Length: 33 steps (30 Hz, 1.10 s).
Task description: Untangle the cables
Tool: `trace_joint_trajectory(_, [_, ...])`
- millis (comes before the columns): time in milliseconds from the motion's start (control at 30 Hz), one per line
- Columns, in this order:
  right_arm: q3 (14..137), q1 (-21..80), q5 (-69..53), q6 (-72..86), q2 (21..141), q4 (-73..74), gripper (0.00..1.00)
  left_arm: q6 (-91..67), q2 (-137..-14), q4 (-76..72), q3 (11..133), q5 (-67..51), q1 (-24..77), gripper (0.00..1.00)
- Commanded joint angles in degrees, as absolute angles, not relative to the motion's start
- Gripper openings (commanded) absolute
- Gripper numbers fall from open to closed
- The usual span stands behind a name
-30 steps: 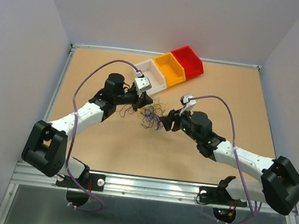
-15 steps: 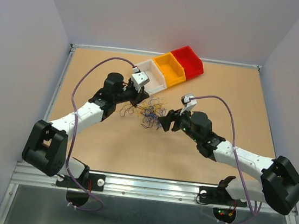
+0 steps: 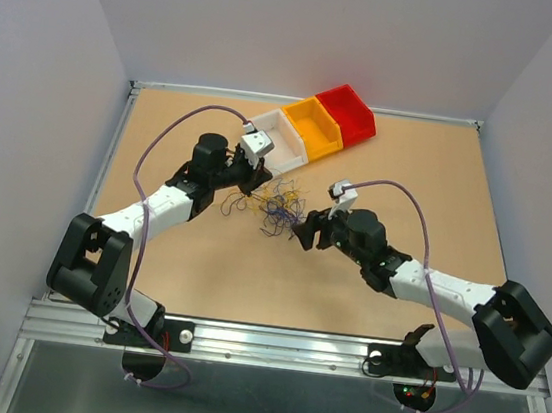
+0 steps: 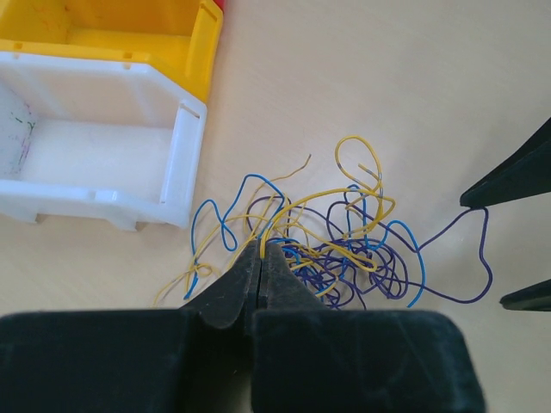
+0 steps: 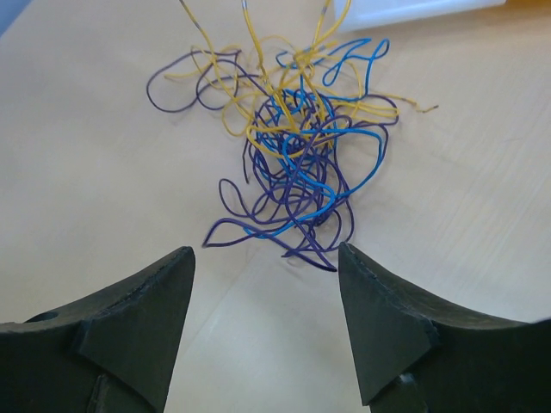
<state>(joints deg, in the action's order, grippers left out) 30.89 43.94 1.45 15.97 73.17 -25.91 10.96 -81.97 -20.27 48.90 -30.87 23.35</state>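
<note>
Both arms look alike from here: white links on the left arm (image 3: 154, 214) and right arm (image 3: 437, 287), black joint housings, and a bulky black shoulder block (image 3: 92, 265) toward each lower corner. A lilac cable (image 3: 390, 182) loops along each. My wrist views show matte black, wedge-shaped fingers (image 5: 138, 310).

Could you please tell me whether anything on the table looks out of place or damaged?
Nothing looks damaged. The only disorder is the cables, a knotted heap beside the white bin; the left gripper is shut on strands at its edge, the right gripper open nearby.
</note>
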Motion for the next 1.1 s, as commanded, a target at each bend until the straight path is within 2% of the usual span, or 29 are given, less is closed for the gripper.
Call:
trace_joint_trajectory(0, [33.4, 43.9, 1.2, 13.3, 75.1, -27.9, 0.73, 10.5, -81.1, -22.6, 51.4, -31.7, 22.7, 0.00])
trace_joint_trajectory(233, [36.0, 43.9, 2.2, 12.4, 79.6, -28.7, 0.72, 10.2, -81.2, -22.5, 51.5, -32.9, 22.3, 0.00])
trace_joint_trajectory(600, [37.8, 44.0, 3.8, 10.1, 81.0, -31.8, 0.65, 10.2, -81.4, -22.3, 51.6, -33.5, 21.8, 0.00])
trace_joint_trajectory(667, [38.1, 44.0, 3.3, 9.5, 81.0, -32.0, 0.51, 10.0, -81.4, -22.2, 51.6, -33.8, 21.7, 0.00])
trace_joint_trajectory(700, [38.5, 43.9, 2.6, 9.1, 81.2, -32.0, 0.36, 10.0, -81.4, -22.1, 51.7, -33.9, 21.7, 0.00])
trace_joint_trajectory(767, [38.9, 44.0, 2.1, 8.9, 81.7, -32.0, 0.14, 10.1, -81.4, -22.1, 51.7, -33.9, 21.6, 0.00])
trace_joint_trajectory(833, [39.1, 43.9, 2.5, 9.0, 81.5, -32.0, 0.01, 10.0, -81.6, -22.1, 51.8, -33.9, 21.5, 0.00])
trace_joint_trajectory(1067, [38.9, 44.0, 4.8, 10.3, 74.1, -31.4, 0.01, 6.7, -83.6, -23.0, 52.6, -34.4, 17.4, 0.00])
